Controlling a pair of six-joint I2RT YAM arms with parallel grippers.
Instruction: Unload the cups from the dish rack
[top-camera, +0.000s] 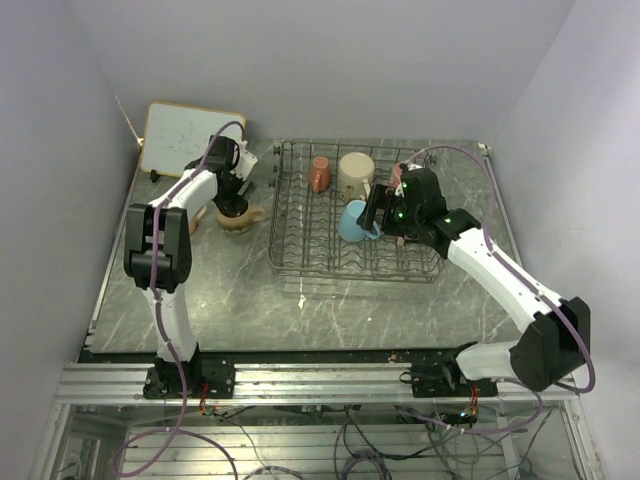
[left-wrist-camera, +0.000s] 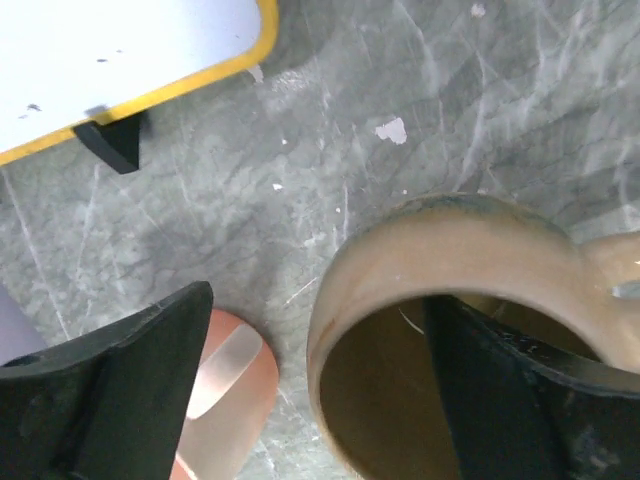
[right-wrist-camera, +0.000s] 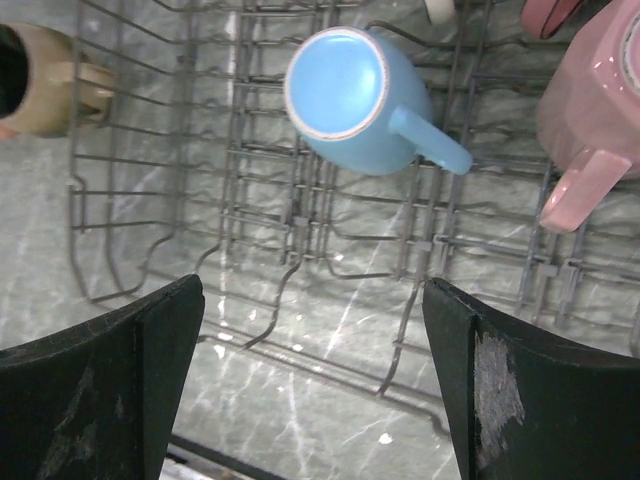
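Left gripper (top-camera: 232, 205) is open, straddling the rim of the tan mug (left-wrist-camera: 450, 250), which sits on the table (top-camera: 200, 300) at the rack's (top-camera: 290, 262) 9 o'clock. Right gripper (right-wrist-camera: 312, 290) is wide open and empty, with the blue mug (right-wrist-camera: 345, 95) at its 12 o'clock, inside the rack.

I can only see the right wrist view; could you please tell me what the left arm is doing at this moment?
Observer: The left claw is open astride the wall of the tan mug, with one finger inside it and one outside.
Operator: Thank you. Are there mugs in the rack besides the blue mug and the pink mug that I see?
Observer: Yes, a salmon mug and a cream mug sit side by side at the far end of the rack.
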